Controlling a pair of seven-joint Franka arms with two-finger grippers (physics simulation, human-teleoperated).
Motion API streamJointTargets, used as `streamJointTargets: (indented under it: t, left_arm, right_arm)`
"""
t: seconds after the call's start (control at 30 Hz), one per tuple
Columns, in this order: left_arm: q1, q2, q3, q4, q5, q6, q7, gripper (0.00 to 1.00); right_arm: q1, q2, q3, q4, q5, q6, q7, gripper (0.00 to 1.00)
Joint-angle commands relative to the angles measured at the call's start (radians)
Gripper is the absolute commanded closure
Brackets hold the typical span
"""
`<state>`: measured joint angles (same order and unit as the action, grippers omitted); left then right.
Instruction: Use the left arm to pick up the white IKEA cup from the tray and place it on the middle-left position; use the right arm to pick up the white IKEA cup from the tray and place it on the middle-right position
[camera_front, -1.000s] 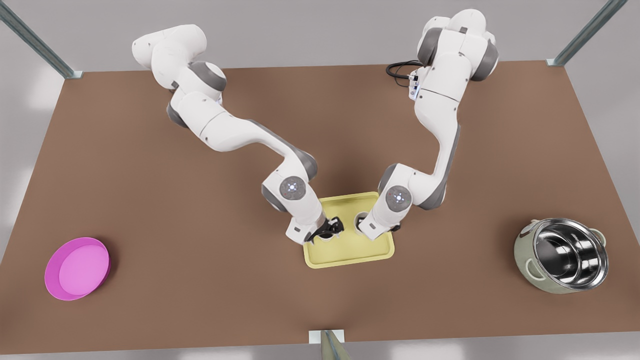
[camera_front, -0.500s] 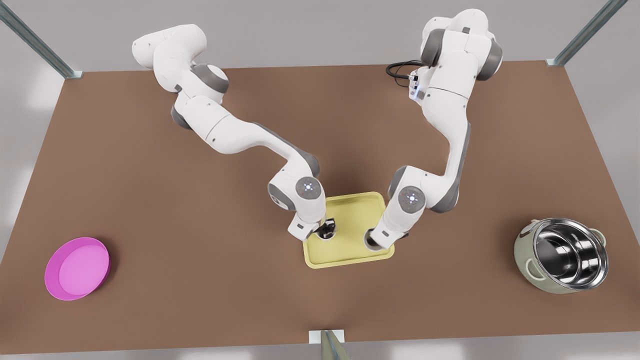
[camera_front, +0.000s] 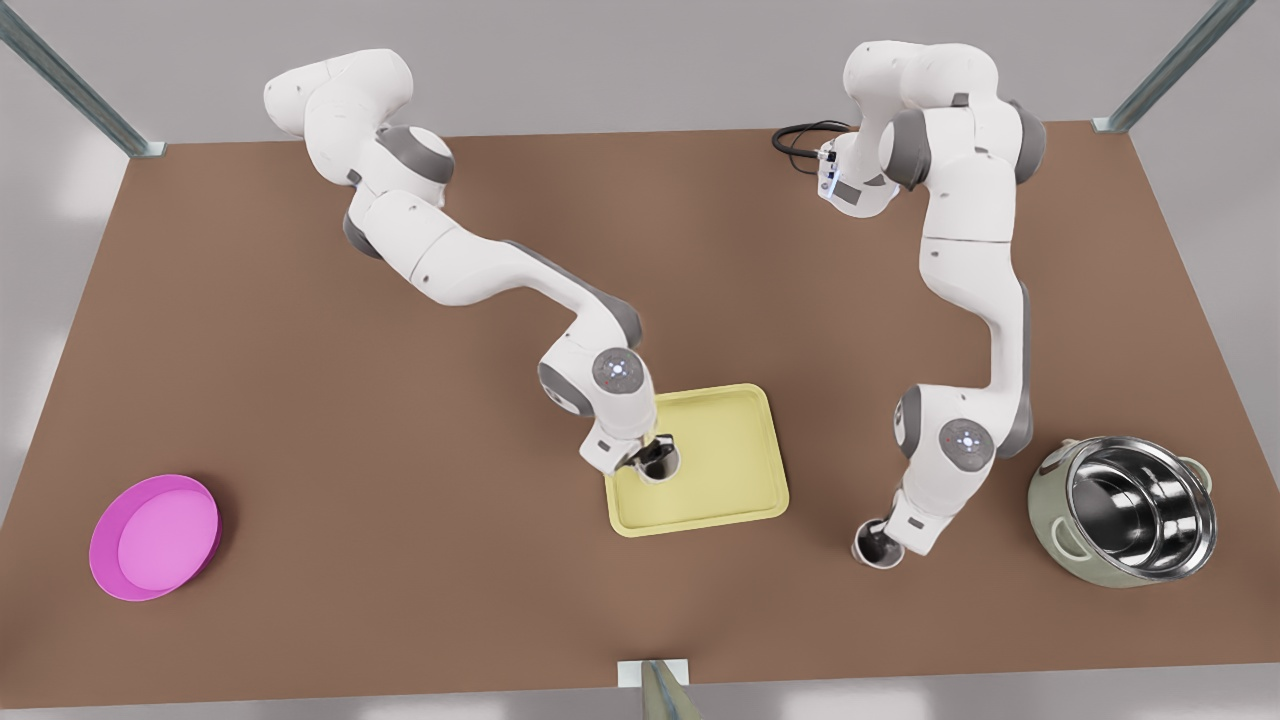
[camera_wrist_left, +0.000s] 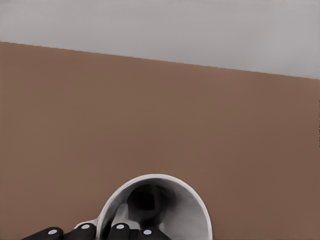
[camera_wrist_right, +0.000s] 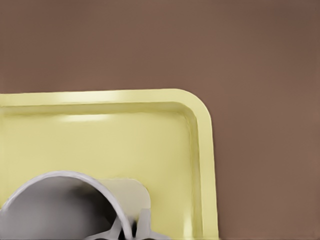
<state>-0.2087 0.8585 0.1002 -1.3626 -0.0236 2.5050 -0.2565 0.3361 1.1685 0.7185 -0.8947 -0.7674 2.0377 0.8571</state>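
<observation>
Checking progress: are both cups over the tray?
No: the left end effector holds one cup over bare table, beside the tray.

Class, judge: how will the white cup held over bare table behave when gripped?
Probably rigid: the left gripper pinches the white cup by its rim, undented. Glossy walls may slip. The right gripper holds another cup over the tray.

Pale yellow tray (camera_front: 730, 500), white cups (camera_front: 875, 548), plain brown table (camera_front: 400, 560), pink dish (camera_front: 155, 537).
</observation>
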Motion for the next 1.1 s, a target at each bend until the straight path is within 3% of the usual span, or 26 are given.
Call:
streamJointTargets:
  t: [0.0,0.03,0.07,0.23,0.3,0.37,0.4,0.5,0.53,0.57,0.63,0.73,1.07]
  left_arm:
    - [0.002,0.001,0.0,0.0,-0.021,0.095,0.241,0.89]
    - [0.002,-0.001,-0.002,0.002,-0.021,0.095,0.241,0.68]
    - [0.0,-0.001,-0.002,0.0,-0.016,0.094,0.241,0.0]
    - [-0.001,-0.015,-0.002,-0.001,-0.009,0.06,0.263,0.0]
    - [-0.015,-0.19,-0.008,0.002,-0.002,-0.467,0.335,0.0]
    - [-0.02,-0.455,-0.002,0.002,-0.001,-0.85,0.335,0.0]
    - [-0.012,-0.547,0.004,-0.01,-0.006,-0.929,0.326,0.0]
    - [-0.008,-0.716,0.004,-0.24,-0.009,-0.816,0.319,0.0]
    - [-0.012,-0.684,0.0,-0.196,-0.002,-0.818,0.318,0.0]
    - [-0.014,-0.656,-0.002,-0.162,-0.001,-0.818,0.296,0.0]
    - [-0.011,-0.615,0.0,-0.115,-0.009,-0.816,0.29,0.0]
    - [-0.006,-0.613,0.003,-0.122,-0.009,-0.813,0.292,0.0]
    - [-0.006,-0.607,0.001,-0.121,0.002,-0.813,0.29,0.0]
  right_arm:
    - [-0.012,-0.018,0.01,0.0,0.0,-0.036,0.048,0.73]
    - [-0.012,-0.016,0.009,-0.013,-0.001,-0.036,0.049,0.74]
    - [-0.02,-0.024,0.009,-0.013,0.0,-0.036,0.048,0.74]
    - [-0.089,-0.151,-0.031,-0.032,0.134,-0.174,-0.148,0.74]
    - [-0.1,-0.233,-0.14,-0.119,0.29,-0.154,-0.219,0.74]
    - [-0.097,-0.441,-0.344,-0.475,0.523,0.117,-0.329,0.74]
    - [-0.097,-0.495,-0.381,-0.625,0.539,0.258,-0.34,0.74]
    - [-0.097,-0.483,-0.384,-0.681,0.585,0.372,-0.34,0.73]
    - [-0.097,-0.483,-0.384,-0.681,0.585,0.374,-0.34,0.71]
    - [-0.097,-0.483,-0.384,-0.682,0.585,0.374,-0.34,0.61]
    - [-0.097,-0.483,-0.384,-0.682,0.585,0.374,-0.34,0.31]
    - [-0.098,-0.484,-0.384,-0.688,0.585,0.372,-0.34,0.07]
    - [-0.1,-0.61,-0.425,-0.871,0.588,0.371,-0.345,0.06]
